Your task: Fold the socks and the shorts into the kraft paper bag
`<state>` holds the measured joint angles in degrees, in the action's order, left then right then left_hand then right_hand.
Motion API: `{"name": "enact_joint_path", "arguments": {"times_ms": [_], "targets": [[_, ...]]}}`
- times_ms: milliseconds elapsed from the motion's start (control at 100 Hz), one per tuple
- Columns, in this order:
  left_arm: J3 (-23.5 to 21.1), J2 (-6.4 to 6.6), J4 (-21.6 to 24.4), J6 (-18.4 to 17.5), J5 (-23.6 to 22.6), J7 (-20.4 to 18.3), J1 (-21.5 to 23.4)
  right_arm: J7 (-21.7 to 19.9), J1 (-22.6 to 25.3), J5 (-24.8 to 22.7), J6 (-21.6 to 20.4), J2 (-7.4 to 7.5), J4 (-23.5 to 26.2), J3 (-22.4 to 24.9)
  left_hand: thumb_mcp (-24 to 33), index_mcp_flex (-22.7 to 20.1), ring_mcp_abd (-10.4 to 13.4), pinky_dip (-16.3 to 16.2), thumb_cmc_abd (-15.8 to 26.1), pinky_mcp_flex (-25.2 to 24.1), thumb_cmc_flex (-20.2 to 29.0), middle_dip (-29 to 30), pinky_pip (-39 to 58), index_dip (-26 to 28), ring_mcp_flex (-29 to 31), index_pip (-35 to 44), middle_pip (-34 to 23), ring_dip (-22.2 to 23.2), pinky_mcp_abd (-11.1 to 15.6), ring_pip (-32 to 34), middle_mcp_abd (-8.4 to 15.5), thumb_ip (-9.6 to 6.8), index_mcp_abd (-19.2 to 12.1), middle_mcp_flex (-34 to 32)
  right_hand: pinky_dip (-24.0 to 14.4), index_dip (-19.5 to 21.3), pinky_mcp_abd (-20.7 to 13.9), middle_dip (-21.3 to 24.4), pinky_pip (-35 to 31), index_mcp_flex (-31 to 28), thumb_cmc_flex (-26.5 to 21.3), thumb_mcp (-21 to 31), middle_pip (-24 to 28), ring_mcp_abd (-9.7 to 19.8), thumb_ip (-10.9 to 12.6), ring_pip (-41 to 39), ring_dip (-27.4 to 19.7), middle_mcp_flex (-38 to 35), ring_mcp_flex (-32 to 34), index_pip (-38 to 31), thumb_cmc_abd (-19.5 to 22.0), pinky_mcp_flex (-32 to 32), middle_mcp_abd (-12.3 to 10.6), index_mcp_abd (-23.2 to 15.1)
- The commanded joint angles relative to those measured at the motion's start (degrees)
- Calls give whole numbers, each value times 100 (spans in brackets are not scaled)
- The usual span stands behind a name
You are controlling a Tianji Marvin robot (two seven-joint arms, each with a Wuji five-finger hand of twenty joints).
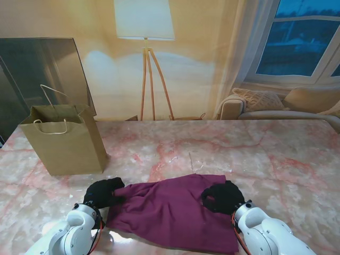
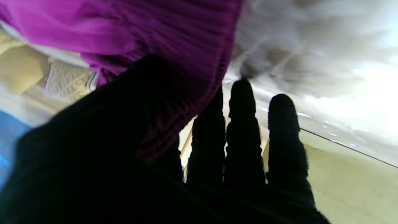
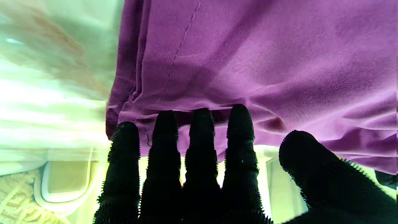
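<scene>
Shorts [image 1: 172, 215]: at 6 o'clock on the table [image 1: 265, 154], nearest you.
Left hand [image 1: 103, 193]: fingers pinch the waistband.
Right hand [image 1: 223, 196]: fingers together on the cloth; hold unclear.
Bag [image 1: 66, 141]: 10 o'clock, upright.
Risk: your right side may slip, skewing the fold.

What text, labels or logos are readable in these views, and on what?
None readable in any view.
Paper bag: plain brown sides, no print or logo showing.
Shorts: plain purple cloth, no tag or label visible; the wrist views show only fabric and a seam.
Left hand and right hand: black gloves, no markings.
Table: marble pattern only.
</scene>
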<state>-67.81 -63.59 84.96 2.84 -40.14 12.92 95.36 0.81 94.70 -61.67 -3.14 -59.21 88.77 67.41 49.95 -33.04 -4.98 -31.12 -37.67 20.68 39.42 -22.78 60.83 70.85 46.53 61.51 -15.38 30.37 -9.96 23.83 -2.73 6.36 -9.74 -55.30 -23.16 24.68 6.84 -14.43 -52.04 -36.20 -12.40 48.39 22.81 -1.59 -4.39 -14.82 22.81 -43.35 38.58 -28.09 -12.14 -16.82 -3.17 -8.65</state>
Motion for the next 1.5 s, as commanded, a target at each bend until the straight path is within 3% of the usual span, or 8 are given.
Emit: {"name": "enact_joint_path", "arguments": {"times_ms": [0,130,260,420,680,980,1250,1490], "targets": [[10,-120,-61,-20,4,112,109,-77,88,-31,-24,-1,-111,-92,976,-512,-117,-186,111,334,195,-480,543,476,576,901,-165,33,-153,509,-55,-311,-256,-569,-199,64,36,105,97,-21,118,-128,-191,55,144,163,-48,-171,105,-100,-76,-8,154,-63],[-86,-219,42,-106,340,333,201,-124,74,-18,-31,4,-107,-131,1138,-513,-67,-208,-323,900,290,-1604,1319,533,1307,1107,-40,525,-260,1312,196,-171,-210,-1654,-194,63,27,106,111,-12,105,-166,-196,73,143,169,-55,-157,98,-96,-50,-3,152,-83],[-187,-319,158,-185,673,568,299,22,90,-14,-141,-5,-113,-131,1098,-527,-97,-221,-372,1004,330,-2505,1593,589,1441,1135,-202,837,-342,1775,306,-117,-133,-1835,-194,67,20,103,106,-31,88,-140,-186,98,150,162,-61,-197,139,-110,-65,-35,150,-97],[-374,-347,393,-197,830,579,449,238,173,-119,-314,-11,-28,-62,1285,-526,-178,-256,-254,1098,89,-2904,1860,856,1564,1088,-653,1141,-408,2341,283,-351,-117,-1966,-182,67,-11,121,118,-43,93,-74,-224,97,151,161,-71,-195,160,-122,-92,-44,117,-102],[-768,-348,869,-74,915,487,759,936,195,-318,-852,-22,-53,-81,1523,-534,-192,-392,-126,1173,-181,-2969,2189,1165,1737,1001,-1579,1500,-486,2886,350,-725,-152,-2021,-171,91,-102,81,62,-192,105,265,-118,117,152,52,-32,-449,409,-247,-216,-228,63,-234],[-1219,-323,1699,219,1010,183,1240,331,-124,-320,-1037,69,-157,-477,1577,-603,-66,-331,-82,1638,-446,-2582,2567,1218,2135,962,-2190,1459,-434,3172,452,-1116,-139,-2160,-130,81,-97,140,204,-377,72,211,-253,199,4,160,-48,-407,327,-420,-277,-116,-13,-581],[-1226,-354,2286,574,1532,-39,1421,146,-352,-455,-776,112,-286,-818,1525,-645,-96,-265,-113,1782,-372,-2440,2654,1160,2230,877,-2196,1386,-414,3145,428,-1116,-50,-2180,-144,9,-69,146,257,-398,70,123,-275,208,5,186,-55,-395,295,-463,-214,-66,-11,-570],[-901,-350,2791,1465,1767,-327,1340,197,-456,-520,-736,142,-497,-1008,1374,-652,-112,-52,-141,2239,-267,-2012,2814,956,2502,694,-1905,1055,-248,2947,370,-874,71,-2234,-165,-30,-52,147,283,-410,63,91,-283,215,3,186,-53,-387,300,-495,-203,-49,-23,-575]]}}
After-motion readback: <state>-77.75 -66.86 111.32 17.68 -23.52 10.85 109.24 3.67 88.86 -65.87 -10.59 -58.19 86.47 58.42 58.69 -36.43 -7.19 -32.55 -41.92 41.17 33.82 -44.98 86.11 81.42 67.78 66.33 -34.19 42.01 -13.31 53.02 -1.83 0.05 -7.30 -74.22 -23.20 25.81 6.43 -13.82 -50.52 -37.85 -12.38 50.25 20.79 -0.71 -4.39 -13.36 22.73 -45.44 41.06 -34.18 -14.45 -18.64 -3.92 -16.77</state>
